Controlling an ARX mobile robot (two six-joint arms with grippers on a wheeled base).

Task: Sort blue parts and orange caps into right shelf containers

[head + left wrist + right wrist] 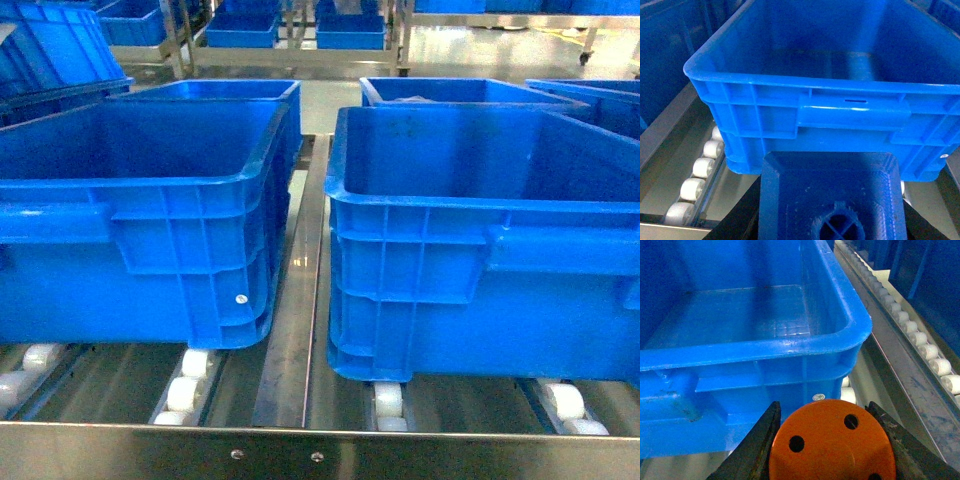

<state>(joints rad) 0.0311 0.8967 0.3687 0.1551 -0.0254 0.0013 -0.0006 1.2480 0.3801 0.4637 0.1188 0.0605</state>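
Observation:
Two of the right shelf containers, large blue crates, stand side by side on the roller shelf: the left one (150,250) and the right one (450,270). Neither gripper shows in the head view. In the left wrist view my left gripper (832,200) is shut on a blue part (805,195), held just in front of and below a crate's handle wall (850,107). In the right wrist view my right gripper (824,412) is shut on an orange cap (832,445) with holes in its flat top, just short of a crate's near rim (765,355). Both crates look empty inside.
White rollers (185,392) carry the crates, and a steel rail (300,300) runs between them. A steel lip (300,450) edges the shelf front. More blue crates (430,92) stand behind and on far racks. A roller track (920,345) runs right of the right crate.

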